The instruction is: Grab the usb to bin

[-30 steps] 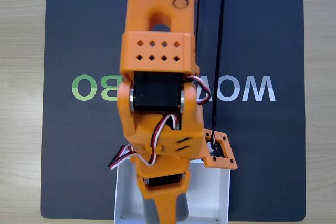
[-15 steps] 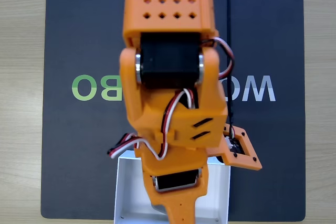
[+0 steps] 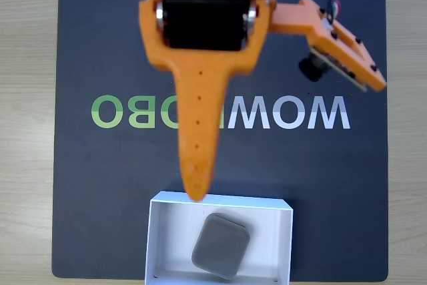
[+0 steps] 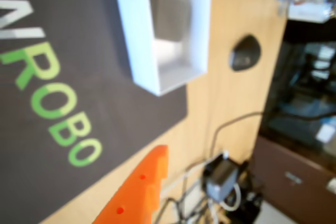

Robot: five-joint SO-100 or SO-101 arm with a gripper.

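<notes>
In the fixed view the usb (image 3: 221,246) lies tilted inside the bin (image 3: 164,217), near its middle. The bin sits on the mat (image 3: 107,185) at its lower edge, below the lettering (image 3: 293,113). The mat lies on the bench (image 3: 27,131), and the hand (image 3: 196,191) hangs high above the bin's upper wall.

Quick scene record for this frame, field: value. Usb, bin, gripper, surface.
usb: grey block lying inside the bin, free of the gripper
bin: white box at the mat's lower edge in the fixed view
gripper: raised, one orange finger tip over the bin's top rim, holding nothing; open or shut unclear
surface: dark mat with lettering on a wooden table
</notes>
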